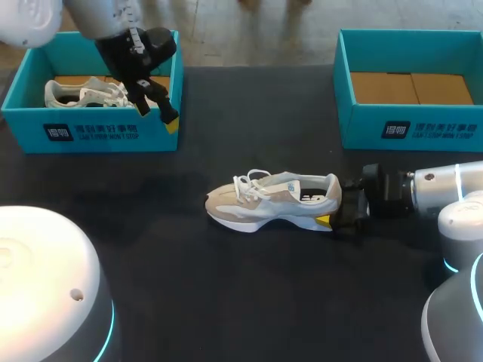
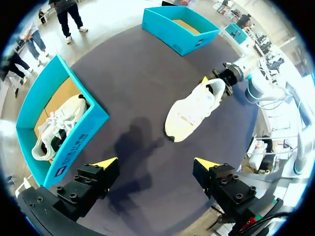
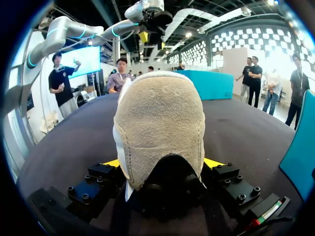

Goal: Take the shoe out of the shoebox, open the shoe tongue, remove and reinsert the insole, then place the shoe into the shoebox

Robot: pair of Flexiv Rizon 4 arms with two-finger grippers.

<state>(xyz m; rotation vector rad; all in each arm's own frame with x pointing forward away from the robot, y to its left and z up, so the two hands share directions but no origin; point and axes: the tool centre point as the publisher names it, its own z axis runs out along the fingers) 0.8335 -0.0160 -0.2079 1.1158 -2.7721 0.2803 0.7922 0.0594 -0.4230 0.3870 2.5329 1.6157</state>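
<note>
At table's left: teal cardboard shoebox (image 1: 90, 134), left gripper (image 2: 155, 163) spread wide near it | centre: beige-and-white suede sneaker (image 1: 275, 200) out on black tabletop (image 1: 226, 302), heel pinched by right gripper (image 3: 161, 163) | right: second teal shoebox (image 1: 411, 124) | tongue, insole, reboxing apparently still to do.

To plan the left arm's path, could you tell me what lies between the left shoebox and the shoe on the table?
Nothing: only bare dark table separates the left shoebox from the shoe, as the head view shows.
</note>
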